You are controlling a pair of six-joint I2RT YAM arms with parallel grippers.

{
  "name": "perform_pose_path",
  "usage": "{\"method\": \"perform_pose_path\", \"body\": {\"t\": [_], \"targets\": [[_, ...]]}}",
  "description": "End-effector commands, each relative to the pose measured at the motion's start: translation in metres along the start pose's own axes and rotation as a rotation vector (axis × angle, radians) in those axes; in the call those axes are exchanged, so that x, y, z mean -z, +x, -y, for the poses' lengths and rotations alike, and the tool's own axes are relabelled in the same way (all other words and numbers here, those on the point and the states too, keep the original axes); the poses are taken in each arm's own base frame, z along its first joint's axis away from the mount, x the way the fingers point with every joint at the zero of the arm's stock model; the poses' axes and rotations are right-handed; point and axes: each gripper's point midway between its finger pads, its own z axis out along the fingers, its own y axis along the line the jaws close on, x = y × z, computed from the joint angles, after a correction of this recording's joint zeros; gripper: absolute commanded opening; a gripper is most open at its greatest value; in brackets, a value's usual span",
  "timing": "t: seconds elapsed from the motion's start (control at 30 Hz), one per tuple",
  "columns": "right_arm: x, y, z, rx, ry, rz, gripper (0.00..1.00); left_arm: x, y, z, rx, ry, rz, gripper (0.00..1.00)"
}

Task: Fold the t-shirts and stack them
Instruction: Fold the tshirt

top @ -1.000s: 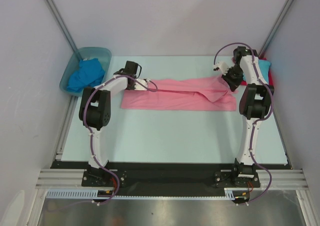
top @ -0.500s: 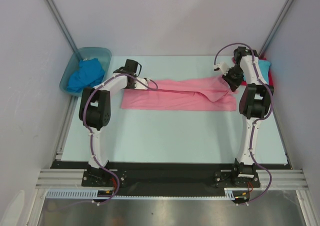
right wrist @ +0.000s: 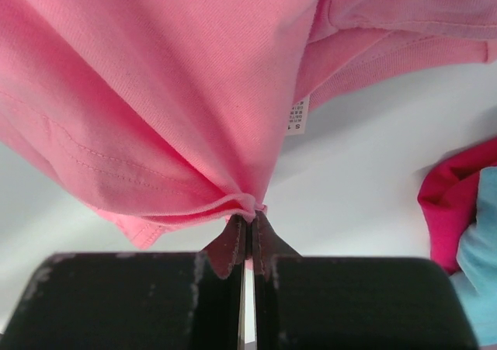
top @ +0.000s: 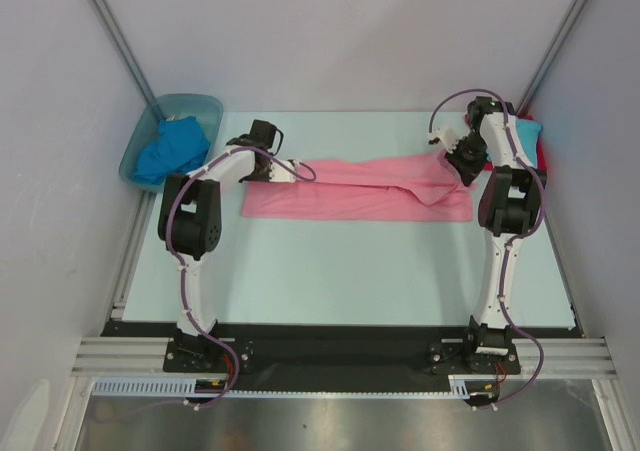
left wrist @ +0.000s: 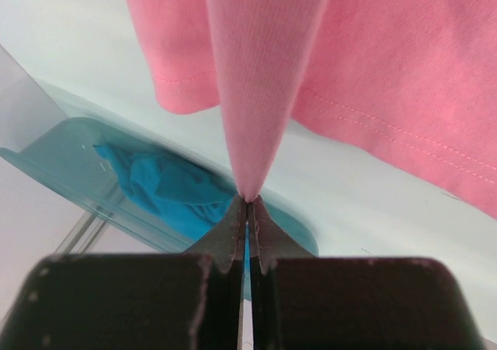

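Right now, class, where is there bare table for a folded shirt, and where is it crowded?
Free: the wide table strip between the pink t-shirt and the arm bases. Crowded: the far row: tub, left gripper, right gripper, piled t-shirts.

The left arm (top: pixel 195 221) and right arm (top: pixel 510 199) are white tubes with fat black joints. A thin purple cable (top: pixel 166 229) loops along each one. Each stands on a black base (top: pixel 203 353). The left pincer (left wrist: pixel 247 201) and right pincer (right wrist: pixel 248 216) have two thin dark pointy fingers (left wrist: pixel 231 233) (like a bird's beak), with a black block just behind them.
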Motion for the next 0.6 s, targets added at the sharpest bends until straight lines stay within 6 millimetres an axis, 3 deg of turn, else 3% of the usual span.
{"method": "perform_pose_path", "body": {"t": [0.0,0.17,0.43,0.57], "targets": [[0.009,0.026,0.005,-0.019,0.015,-0.09,0.0,0.029,0.022,-0.021,0.052,-0.044,-0.023,0.0],[-0.002,0.024,-0.008,-0.007,-0.026,-0.107,0.0,0.032,0.022,-0.02,0.052,-0.04,-0.016,0.0],[-0.02,0.006,-0.025,0.018,-0.068,-0.105,0.01,0.037,0.017,-0.02,0.048,-0.041,-0.004,0.0],[-0.023,-0.004,-0.028,0.031,-0.066,-0.094,0.12,0.04,0.017,-0.021,0.05,-0.042,0.002,0.0]]}}
